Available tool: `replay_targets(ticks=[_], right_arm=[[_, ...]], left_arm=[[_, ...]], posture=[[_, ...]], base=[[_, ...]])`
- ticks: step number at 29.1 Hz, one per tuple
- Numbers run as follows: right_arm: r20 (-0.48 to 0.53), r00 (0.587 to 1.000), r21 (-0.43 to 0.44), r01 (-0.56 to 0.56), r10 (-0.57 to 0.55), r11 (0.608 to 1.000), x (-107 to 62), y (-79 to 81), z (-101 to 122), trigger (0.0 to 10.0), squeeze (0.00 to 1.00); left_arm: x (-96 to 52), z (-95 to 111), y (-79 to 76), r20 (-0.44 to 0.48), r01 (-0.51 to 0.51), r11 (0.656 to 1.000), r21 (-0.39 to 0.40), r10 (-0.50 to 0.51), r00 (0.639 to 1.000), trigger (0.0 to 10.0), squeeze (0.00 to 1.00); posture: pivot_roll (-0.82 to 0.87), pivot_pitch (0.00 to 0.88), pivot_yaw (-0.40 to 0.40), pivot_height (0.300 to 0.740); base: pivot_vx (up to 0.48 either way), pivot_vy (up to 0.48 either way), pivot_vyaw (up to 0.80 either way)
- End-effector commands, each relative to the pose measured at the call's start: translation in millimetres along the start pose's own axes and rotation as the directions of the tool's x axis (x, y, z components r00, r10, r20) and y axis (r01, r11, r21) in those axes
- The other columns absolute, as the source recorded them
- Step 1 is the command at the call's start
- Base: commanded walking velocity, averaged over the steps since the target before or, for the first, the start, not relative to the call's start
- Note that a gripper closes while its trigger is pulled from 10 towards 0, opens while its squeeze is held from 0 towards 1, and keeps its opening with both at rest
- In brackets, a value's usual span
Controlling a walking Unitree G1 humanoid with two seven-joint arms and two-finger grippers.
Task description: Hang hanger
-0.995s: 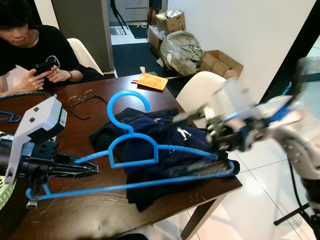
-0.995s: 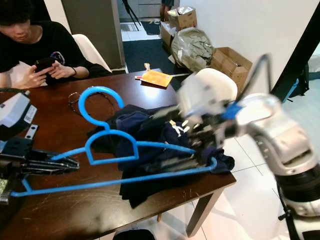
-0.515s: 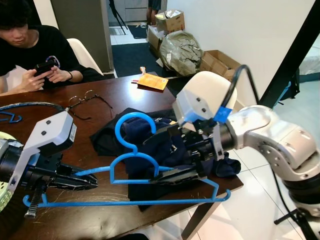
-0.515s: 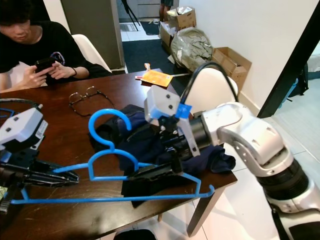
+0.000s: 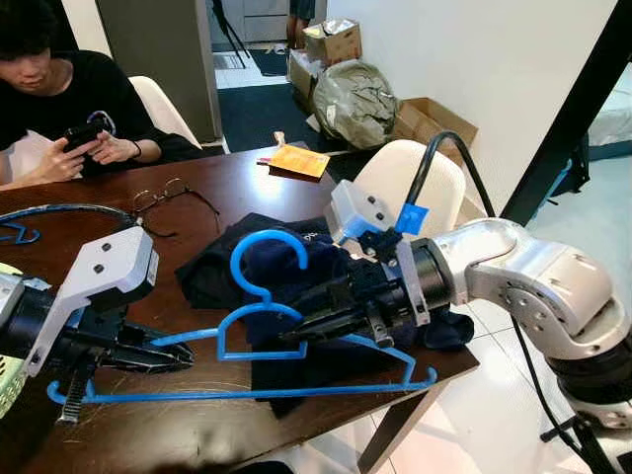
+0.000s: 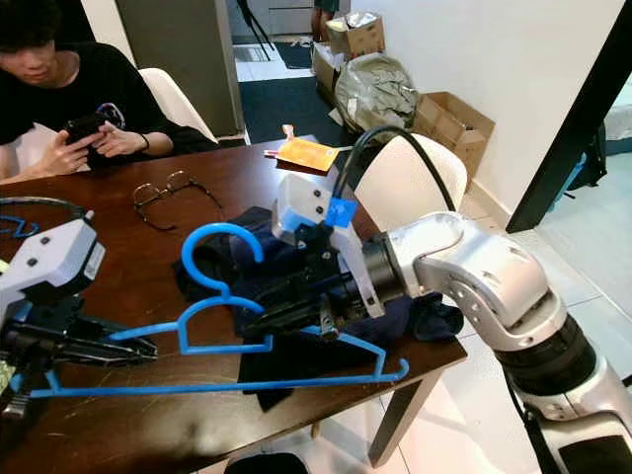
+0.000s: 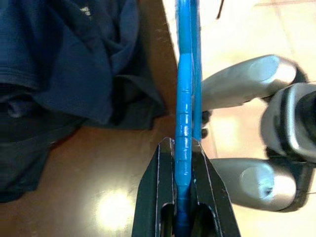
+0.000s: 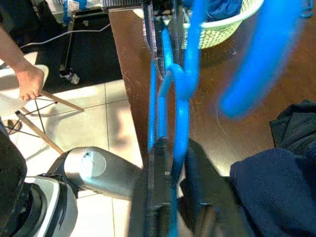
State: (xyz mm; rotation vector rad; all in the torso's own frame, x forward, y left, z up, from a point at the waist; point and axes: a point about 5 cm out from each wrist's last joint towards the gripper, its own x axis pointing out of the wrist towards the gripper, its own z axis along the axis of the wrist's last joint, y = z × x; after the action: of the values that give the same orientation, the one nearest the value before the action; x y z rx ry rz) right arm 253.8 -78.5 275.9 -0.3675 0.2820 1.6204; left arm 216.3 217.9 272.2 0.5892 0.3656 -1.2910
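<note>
I am looking at a dark brown wooden table (image 5: pixel 247 173) in a room with a white tile floor and cardboard boxes (image 5: pixel 430 120). A person (image 5: pixel 59 94) is sitting there with a phone. No words are readable. The thin blue plastic hanger (image 5: pixel 259 341) is hovering over dark blue clothes (image 6: pixel 296 296). My left gripper (image 5: pixel 168 357) is pinching its end. My right gripper (image 5: pixel 306 331) is squeezing its sloping arm.

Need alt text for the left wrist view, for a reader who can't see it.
Two black fingers of the left gripper are clamped on a bar of the blue hanger, which runs straight away from the camera. Beneath it are the brown table, a crumpled navy garment, and pale floor beyond the table edge.
</note>
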Motion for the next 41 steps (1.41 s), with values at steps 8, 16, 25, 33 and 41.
replay_targets(ticks=[8, 16, 25, 33, 41], right_arm=[[-0.042, 0.999, -0.019, -0.033, 0.032, 0.999, 10.4, 8.9, -1.0, 0.0, 0.00], [-0.035, 0.998, -0.013, 0.060, -0.060, 0.998, 10.9, -1.7, -5.8, 0.0, 0.00], [0.020, 0.923, 0.101, 0.381, -0.384, 0.919, -12.0, -38.7, -22.1, 0.0, 0.00], [0.064, 0.701, 0.294, 0.667, -0.710, 0.685, -54.3, -61.8, -40.2, 0.0, 0.00], [0.061, 0.411, 0.539, 0.753, -0.909, 0.377, -43.0, -60.2, -62.3, 10.0, 0.00]], left_arm=[[5.7, 5.0, 8.8, 0.011, -0.064, 0.995, 0.073, 0.063, 0.998, 10.0, 0.00], [17.9, 24.0, 5.5, 0.254, -0.038, 0.999, 0.000, 0.037, 0.966, 10.0, 1.00], [14.7, 17.6, 13.4, 0.441, -0.256, 0.939, -0.228, 0.334, 0.833, 10.0, 1.00], [22.1, -24.9, 19.3, 0.307, -0.536, 0.580, -0.614, 0.801, 0.515, 10.0, 1.00], [71.6, -38.0, 5.8, 0.050, -0.638, 0.256, -0.726, 0.945, 0.322, 10.0, 0.00]], posture=[[0.07, 0.037, -0.006, 0.735], [0.07, 0.036, -0.007, 0.735], [0.09, 0.036, -0.015, 0.735], [0.10, 0.039, -0.031, 0.735], [0.09, 0.055, -0.033, 0.735]], base=[[0.000, 0.000, 0.00], [0.000, 0.000, 0.00], [0.000, 0.000, 0.00], [0.000, 0.000, 0.00], [0.000, 0.000, 0.00]])
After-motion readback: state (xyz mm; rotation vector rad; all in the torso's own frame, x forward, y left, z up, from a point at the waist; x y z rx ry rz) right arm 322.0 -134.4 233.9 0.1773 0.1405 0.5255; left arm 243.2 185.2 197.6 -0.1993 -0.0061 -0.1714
